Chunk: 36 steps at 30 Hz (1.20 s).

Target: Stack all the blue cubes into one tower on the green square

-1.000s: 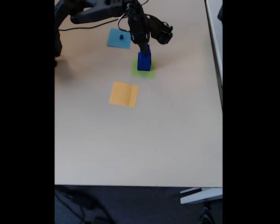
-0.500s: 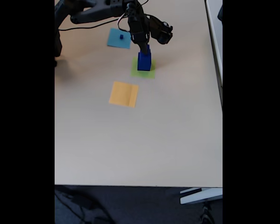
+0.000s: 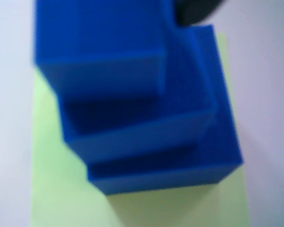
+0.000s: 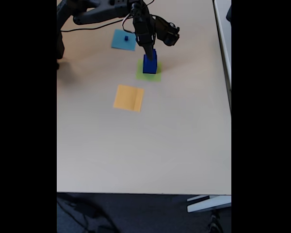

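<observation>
In the wrist view the nearest thing is the upper blue cube (image 3: 99,52), sitting on the larger blue cube (image 3: 180,156) beneath it, with the larger cube's corner jutting out toward the lower right, so the two are not squarely aligned. The lowest of the three stacked cubes rests on the green square (image 3: 61,189), whose lime surface shows to the left and below the stack. A dark piece of the end effector (image 3: 196,12) shows at the top edge of that view; whether it is gripping the upper cube or has let go cannot be told from these pictures. To do this step well, the release should probably be slow and straight up, without sideways drag, since the offset upper cube could be nudged off; a small correction before letting go would help the tower carry the last piece. In the fixed view, the orange-yellow square (image 4: 129,97) lies nearest on the worktop (image 4: 145,155), then the stack on the green patch, and farther back the small blue cube (image 4: 126,37) sits on the light-blue square (image 4: 123,41), apart from the tower and not yet stacked. The arm (image 4: 106,10) reaches in from the upper left, wrist bent steeply down over the stack.
</observation>
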Available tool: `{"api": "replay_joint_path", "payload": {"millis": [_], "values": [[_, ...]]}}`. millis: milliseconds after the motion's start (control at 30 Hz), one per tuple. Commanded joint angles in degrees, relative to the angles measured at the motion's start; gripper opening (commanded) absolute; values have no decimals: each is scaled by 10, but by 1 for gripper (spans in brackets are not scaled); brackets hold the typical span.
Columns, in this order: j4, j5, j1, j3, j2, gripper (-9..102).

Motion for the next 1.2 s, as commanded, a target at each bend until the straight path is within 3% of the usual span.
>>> {"api": "replay_joint_path", "payload": {"millis": [0, 367, 733, 900, 1167], "values": [[-13, -7, 3, -4, 11, 27], [-64, -18, -11, -31, 21, 28], [-190, -159, -46, -97, 79, 39], [-139, -88, -101, -77, 125, 39], [-11, 189, -238, 12, 170, 39]]}}
